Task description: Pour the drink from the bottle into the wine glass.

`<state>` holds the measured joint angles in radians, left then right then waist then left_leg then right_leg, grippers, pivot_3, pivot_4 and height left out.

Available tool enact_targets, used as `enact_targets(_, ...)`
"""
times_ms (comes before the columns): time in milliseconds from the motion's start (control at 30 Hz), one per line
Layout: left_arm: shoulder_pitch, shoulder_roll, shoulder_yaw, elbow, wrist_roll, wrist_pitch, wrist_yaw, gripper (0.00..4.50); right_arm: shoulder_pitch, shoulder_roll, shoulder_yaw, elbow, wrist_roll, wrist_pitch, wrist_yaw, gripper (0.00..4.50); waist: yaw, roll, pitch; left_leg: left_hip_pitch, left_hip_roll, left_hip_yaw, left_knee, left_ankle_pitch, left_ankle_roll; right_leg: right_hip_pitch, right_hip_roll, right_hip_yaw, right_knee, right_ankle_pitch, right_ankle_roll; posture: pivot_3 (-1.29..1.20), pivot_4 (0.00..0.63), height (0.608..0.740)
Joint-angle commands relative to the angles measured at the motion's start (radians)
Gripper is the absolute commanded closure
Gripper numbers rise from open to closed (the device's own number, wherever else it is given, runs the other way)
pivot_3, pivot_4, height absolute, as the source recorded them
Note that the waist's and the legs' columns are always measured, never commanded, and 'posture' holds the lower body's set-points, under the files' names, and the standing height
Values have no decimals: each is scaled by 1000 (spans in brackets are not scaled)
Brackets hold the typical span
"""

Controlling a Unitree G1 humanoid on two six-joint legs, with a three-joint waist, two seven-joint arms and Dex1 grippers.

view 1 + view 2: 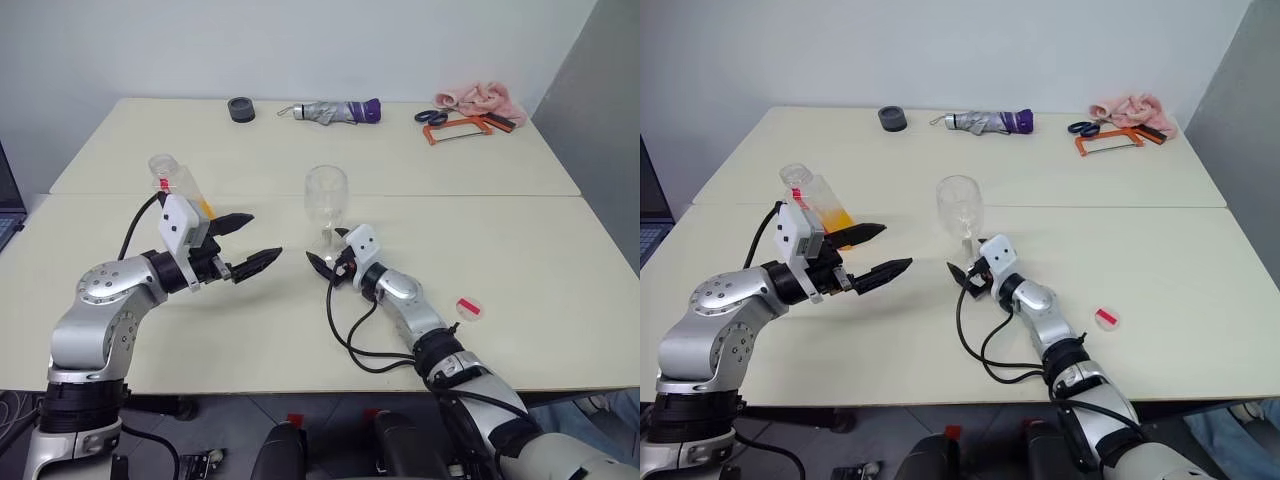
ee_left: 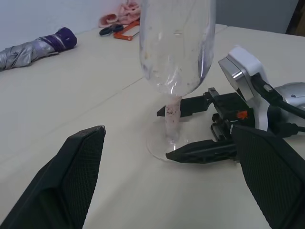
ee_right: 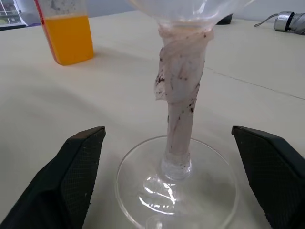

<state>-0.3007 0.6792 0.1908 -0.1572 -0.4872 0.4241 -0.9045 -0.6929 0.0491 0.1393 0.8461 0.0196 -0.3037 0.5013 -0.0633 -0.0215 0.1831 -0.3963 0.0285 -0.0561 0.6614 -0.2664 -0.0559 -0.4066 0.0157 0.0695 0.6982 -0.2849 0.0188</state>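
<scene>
Left eye view: the wine glass (image 1: 326, 200) stands upright near the middle of the table (image 1: 520, 260), its bowl holding no liquid. The right tool (image 1: 328, 267) sits low at the glass's foot, fingers apart, gripping nothing. The left tool (image 1: 250, 243) is raised over the table on the robot's left, its two black fingers spread and pointing toward the glass, well apart from it. Behind that arm's wrist stands the bottle (image 1: 180, 184), uncapped, with the drink (image 1: 205, 207) in its lower part. A red cap (image 1: 468, 308) lies on the table off to the right. At the far edge lie a folded umbrella (image 1: 333, 111), a dark roll of tape (image 1: 240, 109), scissors (image 1: 431, 117), a small saw (image 1: 462, 127) and a pink cloth (image 1: 482, 99).

Left wrist view: the left tool's fingers (image 2: 71, 176) stand wide, framing the glass stem and the right tool beyond it.

Right wrist view: the right tool's fingers (image 3: 76, 167) flank the taped stem, clear of it on both sides; the bottle stands beyond.
</scene>
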Motion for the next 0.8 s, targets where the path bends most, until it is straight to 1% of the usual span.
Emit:
enact_targets(33, -18, 1, 15, -53, -17, -19, 8, 0, 46, -18, 3, -136, 14, 30, 32, 7, 1, 0, 0, 0, 0, 0, 0, 0, 0, 0, 0, 0, 0, 0, 0, 0, 150, 740)
enact_targets(167, -18, 3, 24, -71, -24, -14, 15, 0, 150, -55, 10, -361, 38, 145, 61, 7, 5, 0, 0, -1, 0, 0, 0, 0, 0, 0, 0, 0, 0, 0, 0, 0, 150, 740)
enact_targets(367, -3, -9, 32, -95, -39, -11, 39, 0, 270, -103, 36, -570, 34, 268, 67, 7, 6, 0, 0, 0, 0, 0, 0, 0, 0, 0, 0, 0, 0, 0, 0, 0, 150, 740)
enact_targets(567, 70, -47, 46, -137, -43, 7, 109, 0, 405, -220, 45, -803, 29, 317, 87, 7, 8, 0, 0, -1, 0, 0, 0, 0, 0, 0, 0, 0, -1, 0, 0, 0, 150, 740)
enact_targets(633, 97, -62, 55, -138, -38, 10, 143, 0, 449, -259, 43, -889, 66, 354, 114, 7, 9, 0, 0, -1, 0, 0, 1, 0, 0, 0, 0, 0, -1, 0, 1, 0, 150, 740)
enact_targets(700, 127, -86, 67, -122, -2, -13, 203, 0, 497, -304, 41, -1004, 140, 422, 167, 7, 10, 0, 0, -1, 0, 0, 1, 0, 0, 0, 0, 0, -1, 0, 1, 0, 150, 740)
enact_targets(800, 182, -139, 75, -80, 99, -83, 327, 0, 549, -376, 37, -1171, 227, 528, 229, 7, 9, 0, 0, 0, 0, 0, 0, 0, 0, 0, 0, 1, -1, 0, 1, 0, 150, 740)
